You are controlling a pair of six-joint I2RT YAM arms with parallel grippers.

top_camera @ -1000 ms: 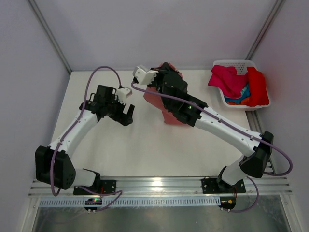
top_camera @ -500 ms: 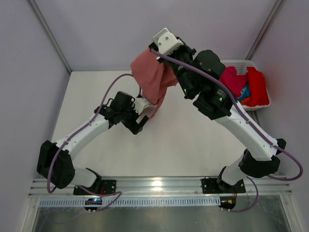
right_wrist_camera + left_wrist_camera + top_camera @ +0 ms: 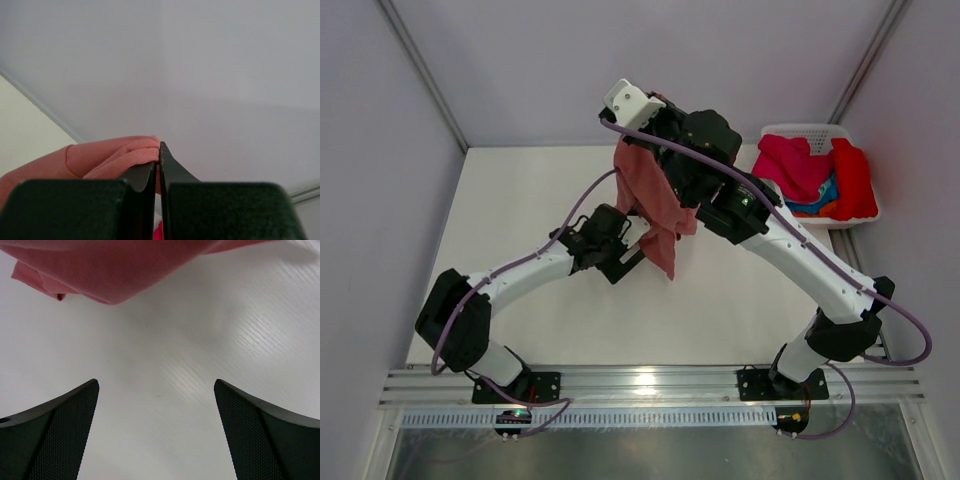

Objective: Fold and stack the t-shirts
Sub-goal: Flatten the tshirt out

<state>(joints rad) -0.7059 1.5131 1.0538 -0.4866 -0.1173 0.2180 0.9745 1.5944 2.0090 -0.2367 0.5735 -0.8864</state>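
Observation:
My right gripper (image 3: 642, 135) is shut on the salmon t-shirt (image 3: 655, 205) and holds it high above the table, so the shirt hangs down in a bunch. In the right wrist view the shirt's ribbed edge (image 3: 127, 155) is pinched between the closed fingers. My left gripper (image 3: 638, 258) is open and empty, low over the table beside the shirt's lower end. In the left wrist view the shirt's hem (image 3: 100, 270) hangs just ahead of the spread fingers (image 3: 60, 430). Magenta (image 3: 790, 165), red (image 3: 855, 180), blue and orange shirts lie in the basket.
The white plastic basket (image 3: 800, 130) stands at the back right corner of the white table (image 3: 520, 190). Grey walls close in the back and both sides. A metal rail (image 3: 650, 380) runs along the near edge.
My right gripper has lifted the salmon shirt higher and moved it slightly toward the back. My left arm has reached right, under the hanging shirt, with its jaws open.

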